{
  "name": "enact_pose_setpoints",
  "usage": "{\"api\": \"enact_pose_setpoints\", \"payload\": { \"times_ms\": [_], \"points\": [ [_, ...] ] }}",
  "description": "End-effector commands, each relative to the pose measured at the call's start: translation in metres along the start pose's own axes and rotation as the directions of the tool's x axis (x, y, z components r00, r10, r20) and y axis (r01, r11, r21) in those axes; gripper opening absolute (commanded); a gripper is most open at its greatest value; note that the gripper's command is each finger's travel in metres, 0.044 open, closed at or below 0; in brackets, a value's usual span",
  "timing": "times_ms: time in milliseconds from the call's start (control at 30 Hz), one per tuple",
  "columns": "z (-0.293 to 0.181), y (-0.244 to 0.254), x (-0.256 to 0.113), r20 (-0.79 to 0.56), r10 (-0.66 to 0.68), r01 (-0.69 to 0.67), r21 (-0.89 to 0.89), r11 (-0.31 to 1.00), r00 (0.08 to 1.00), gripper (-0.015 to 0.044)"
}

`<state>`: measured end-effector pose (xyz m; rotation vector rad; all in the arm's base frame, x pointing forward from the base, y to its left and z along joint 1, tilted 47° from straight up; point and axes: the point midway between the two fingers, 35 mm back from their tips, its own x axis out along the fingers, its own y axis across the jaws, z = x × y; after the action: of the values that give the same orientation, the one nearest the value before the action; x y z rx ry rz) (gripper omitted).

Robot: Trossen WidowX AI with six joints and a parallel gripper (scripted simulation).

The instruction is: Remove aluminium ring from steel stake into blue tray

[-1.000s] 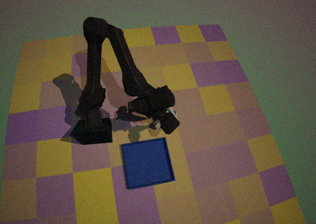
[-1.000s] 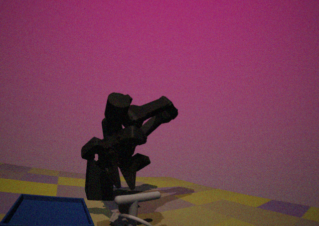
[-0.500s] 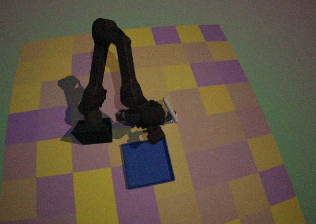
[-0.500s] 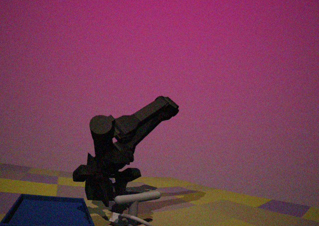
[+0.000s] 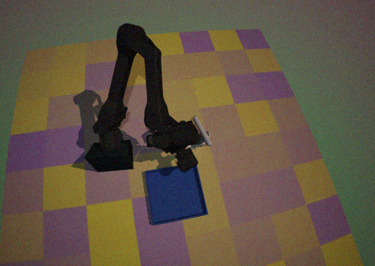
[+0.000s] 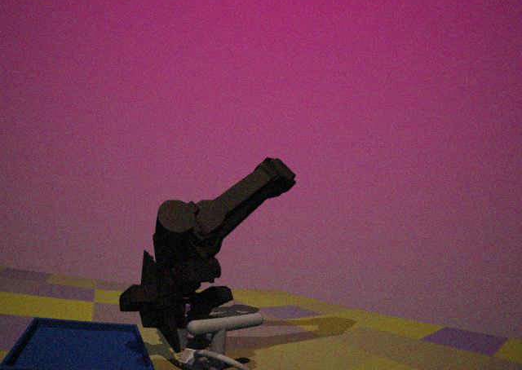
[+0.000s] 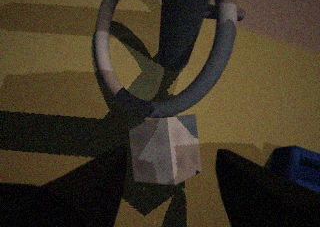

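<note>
Fingers: spread part-way, pinching nothing; in the wrist view the gripper (image 6: 179, 349) (image 7: 171, 157) has one finger on each side of the tab, with a gap showing at least on the right-hand side.
Tab: the pale welded block (image 5: 188, 147) (image 6: 188, 356) (image 7: 165, 152) appears between the fingertips, on the near side of the ring.
Ring: beyond the fingertips, the aluminium ring (image 6: 229, 359) (image 7: 102, 49) loops around the foot of the steel stake (image 6: 218, 341), low down.
Cross-bar: beside the fingers and higher than their tips, the bar (image 5: 202, 130) (image 6: 225, 323) tops the stake.
Tray: off to one side of the fingers, the blue tray (image 5: 179, 193) (image 6: 84, 345) (image 7: 295, 169) holds no ring.
Step in hand: lining up on the tab, by my judgement.
Doing it well: centre the tab, get the tips down its sides, then close squarely; a lopsided squeeze could twist the ring against the stake.
Afterwards: lift gently, tilting the ring so one side clears a bar end first.
</note>
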<state>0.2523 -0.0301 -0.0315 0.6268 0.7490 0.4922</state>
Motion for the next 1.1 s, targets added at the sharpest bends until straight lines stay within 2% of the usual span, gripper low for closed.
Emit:
{"api": "enact_pose_setpoints", "payload": {
  "times_ms": [0, 467, 1067],
  "points": [
    [-0.003, -0.001, 0.008, -0.006, -0.003, 0.003, 0.012, 1.000, 1.000, 0.0200],
    [-0.003, 0.003, 0.024, 0.001, 0.004, -0.004, 0.014, 1.000, 1.000, 0.0200],
    [0.000, 0.004, 0.021, 0.004, 0.009, -0.009, 0.002, 1.000, 1.000, 0.0080]
  ]
}}
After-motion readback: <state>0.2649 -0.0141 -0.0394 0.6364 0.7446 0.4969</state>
